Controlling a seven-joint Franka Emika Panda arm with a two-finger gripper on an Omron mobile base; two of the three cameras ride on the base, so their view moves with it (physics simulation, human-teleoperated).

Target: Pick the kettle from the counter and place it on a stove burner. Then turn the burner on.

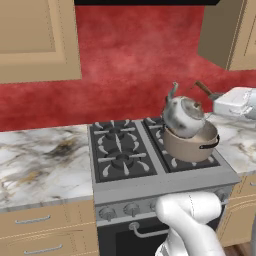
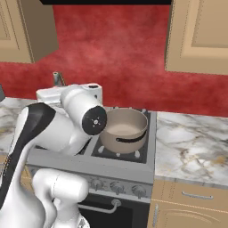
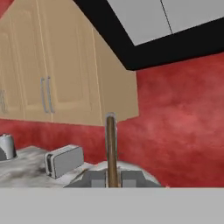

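The kettle [image 1: 183, 116] is held tilted in the air to the left of the large tan pot [image 1: 192, 142], its rounded body clear of the pot rim. The pot sits on the front right stove burner [image 1: 181, 159] of the range. In the left base view, the kettle's spout points toward 11 o'clock and the brown handle [image 1: 203, 89] extends toward 1 o'clock, where it meets the white hand of the arm.

In the hand view, the gripper [image 3: 113, 178] is closed on the thin handle [image 3: 111, 144], which rises upright between the two dark fingertips [image 3: 97, 178]. The silvery kettle body shows just behind the fingertips.

The left burners [image 1: 119, 145] carry nothing. The marble counter [image 1: 40, 160] lies at 9 o'clock from the range in the left base view. A silver toaster [image 3: 64, 160] stands on the counter at 9 o'clock from the gripper in the hand view, beneath tan wall cabinets [image 3: 57, 65].

In the right base view, the arm's elbow [image 2: 84, 118] stands just beside the pot [image 2: 124, 130] at its 9 o'clock.
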